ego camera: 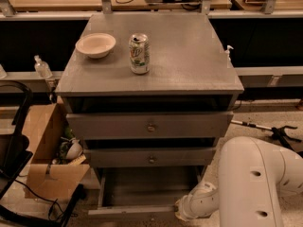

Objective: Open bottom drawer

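The grey cabinet (189, 65) has three drawers. The bottom drawer (142, 189) stands pulled out toward me, its plain grey tray open to view and its slim front panel (132, 213) at the lower frame edge; its knob is visible. The top drawer (150, 126) and middle drawer (150, 158) stick out only slightly, each with a small round knob. My white arm (255, 183) reaches in from the lower right. My gripper (181, 212) is at the right end of the bottom drawer's front, mostly hidden behind the wrist.
A beige bowl (95, 44) and a green-white soda can (139, 54) stand on the cabinet top. An open cardboard box (47, 150) with clutter and a black frame (14, 150) are on the left. A black-handled tool (274, 130) lies on the floor at right.
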Controlling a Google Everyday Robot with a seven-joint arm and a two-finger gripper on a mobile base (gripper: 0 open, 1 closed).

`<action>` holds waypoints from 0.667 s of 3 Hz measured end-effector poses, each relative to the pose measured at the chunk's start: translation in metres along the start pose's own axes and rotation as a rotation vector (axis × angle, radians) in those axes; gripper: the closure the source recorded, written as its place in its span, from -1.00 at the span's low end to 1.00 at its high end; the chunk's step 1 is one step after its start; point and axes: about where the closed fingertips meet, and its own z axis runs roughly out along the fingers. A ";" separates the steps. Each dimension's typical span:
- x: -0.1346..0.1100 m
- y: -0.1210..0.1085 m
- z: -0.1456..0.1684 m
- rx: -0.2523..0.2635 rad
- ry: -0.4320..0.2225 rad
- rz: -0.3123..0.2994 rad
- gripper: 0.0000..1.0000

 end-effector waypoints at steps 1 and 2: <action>0.000 0.000 -0.001 0.000 0.000 0.000 1.00; 0.000 0.000 -0.001 -0.001 0.000 0.000 1.00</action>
